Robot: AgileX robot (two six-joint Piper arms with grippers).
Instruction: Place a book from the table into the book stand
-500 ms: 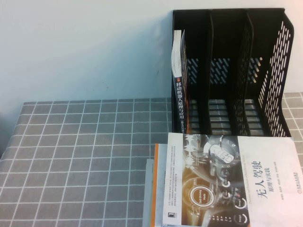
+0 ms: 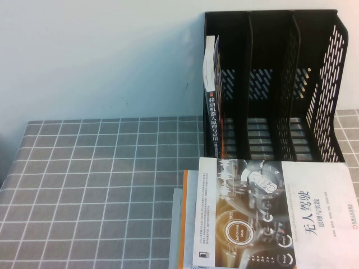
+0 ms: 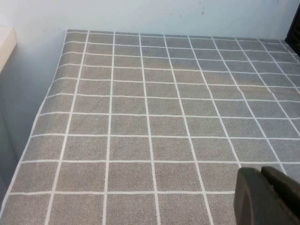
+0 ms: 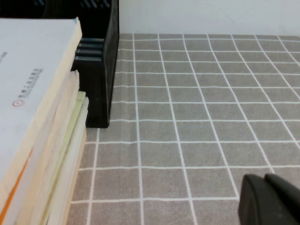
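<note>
The book (image 2: 275, 213), half white with a black Chinese title and half dark with gauges, lies flat on top of a stack at the table's near right, in front of the book stand (image 2: 269, 84). Its pale cover and page edge also show in the right wrist view (image 4: 28, 93), next to the stand's black wall (image 4: 101, 70). My left gripper (image 3: 263, 176) is shut and empty, low over the bare grey grid cloth. My right gripper (image 4: 266, 180) is shut and empty, over the cloth to the side of the stack. Neither gripper shows in the high view.
A dark-spined book (image 2: 212, 106) stands in the stand's left compartment; the middle and right compartments hold nothing. A white-and-orange book (image 2: 189, 224) lies under the top book. The table (image 2: 101, 179) ends at a pale wall behind.
</note>
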